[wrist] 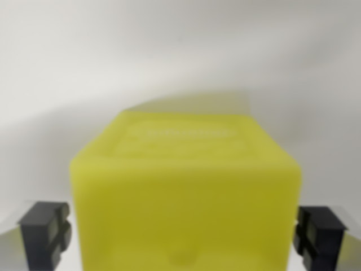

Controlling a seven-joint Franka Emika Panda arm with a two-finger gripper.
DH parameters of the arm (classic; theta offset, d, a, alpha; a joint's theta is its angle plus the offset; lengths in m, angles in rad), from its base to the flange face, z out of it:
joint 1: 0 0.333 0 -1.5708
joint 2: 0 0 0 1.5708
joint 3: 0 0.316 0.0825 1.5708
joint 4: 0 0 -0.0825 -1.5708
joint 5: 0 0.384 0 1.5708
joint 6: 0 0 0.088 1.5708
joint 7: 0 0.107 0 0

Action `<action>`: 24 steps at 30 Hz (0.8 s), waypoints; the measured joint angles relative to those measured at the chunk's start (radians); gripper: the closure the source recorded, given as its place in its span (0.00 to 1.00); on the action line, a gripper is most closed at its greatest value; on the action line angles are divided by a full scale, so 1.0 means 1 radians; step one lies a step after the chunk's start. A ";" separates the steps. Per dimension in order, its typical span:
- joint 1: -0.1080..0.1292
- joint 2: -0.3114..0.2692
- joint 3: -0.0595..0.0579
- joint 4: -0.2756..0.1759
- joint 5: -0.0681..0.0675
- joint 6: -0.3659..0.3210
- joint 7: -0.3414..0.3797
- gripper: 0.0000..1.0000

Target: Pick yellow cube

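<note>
The yellow cube (185,197) sits between the pincer (183,231) fingers (46,232), which stand open on both its sides, not yet gripping it.

Pretty much just a plain white surface (169,51) sitting in the background here, and it's looking blurry all over. A soft grey shadow (67,121) is lying across it, curving through the middle of the wrist view, with brighter white showing up top.
</note>
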 joint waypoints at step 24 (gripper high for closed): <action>0.003 -0.138 0.003 -0.033 0.028 -0.103 -0.021 1.00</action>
